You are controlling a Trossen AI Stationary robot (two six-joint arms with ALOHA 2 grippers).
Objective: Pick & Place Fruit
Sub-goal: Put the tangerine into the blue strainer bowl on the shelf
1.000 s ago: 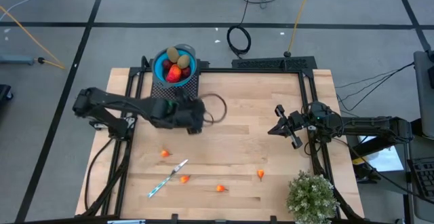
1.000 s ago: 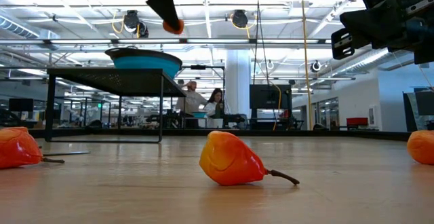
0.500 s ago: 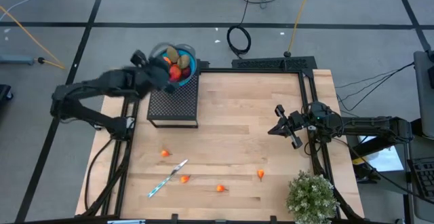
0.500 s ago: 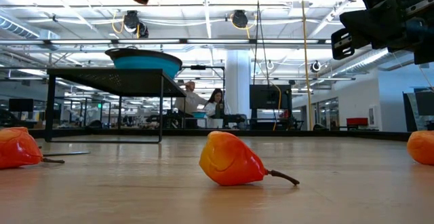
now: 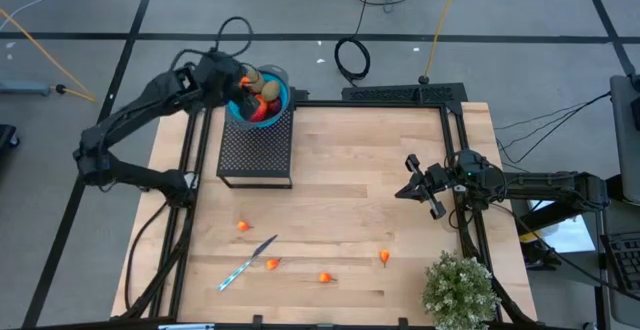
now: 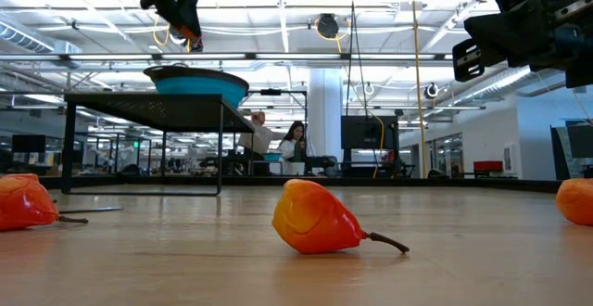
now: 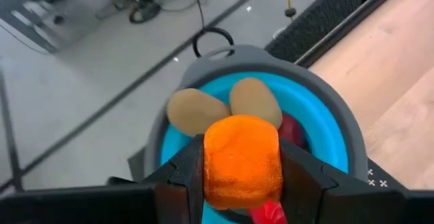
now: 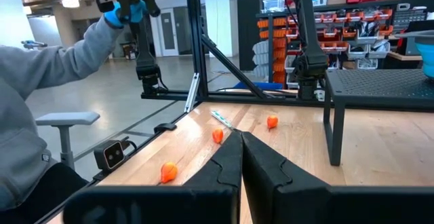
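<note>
My left gripper (image 5: 238,82) hangs over the blue bowl (image 5: 281,98), shut on a small orange fruit (image 7: 242,159). The bowl stands on a black mesh stand (image 5: 255,145) at the table's far left. In it lie two olive-brown ovals (image 7: 196,112) and red pieces (image 7: 293,130). In the low view the gripper (image 6: 182,14) and its fruit (image 6: 191,37) are a little above the bowl's rim (image 6: 199,72). Several orange fruits (image 5: 243,226) lie on the wood near the front. My right gripper (image 5: 421,184) waits shut at the table's right side. My left gripper pinches the orange fruit by two opposite sides (image 7: 211,164) between its two fingers (image 7: 193,180). The fingers come from the table's left side, slanting down. The fruit is lifted clear, above the fruit in the bowl.
A thin silver-blue stick (image 5: 248,263) lies among the loose fruits (image 5: 326,277) near the front. A bushy green plant (image 5: 460,290) stands at the near right corner. A person in a grey sleeve (image 8: 61,54) shows beyond the table in the right wrist view.
My left gripper has swung from beside the stand, over the table, toward the far left and upward, rolling as it went. It stays shut on the orange fruit, which is now above the bowl.
</note>
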